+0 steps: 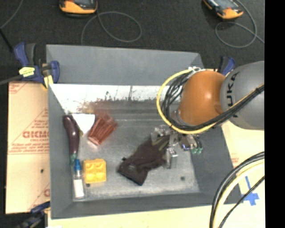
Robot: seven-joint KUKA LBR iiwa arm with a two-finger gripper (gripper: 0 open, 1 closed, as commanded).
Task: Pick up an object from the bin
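Right end of the cloth (pixel 140 162) is tucked under the gripper (pixel 171 149), so can't see where it stops. The orange cover (pixel 200 98) blocks the wrist and part of the bin (pixel 120 67)'s right wall. Two orange gadgets (pixel 78 5) up top are chopped off by the edge.

Dark brown cloth (pixel 141 161), crumpled, limp, lying diagonally on bin (pixel 124 67) floor, right of centre

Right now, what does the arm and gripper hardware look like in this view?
The arm is a rounded grey link with black KUKA lettering, partly visible. An orange dome cover sits at the wrist, looped by yellow and black cables. The gripper is bare silver metal with a small green part.
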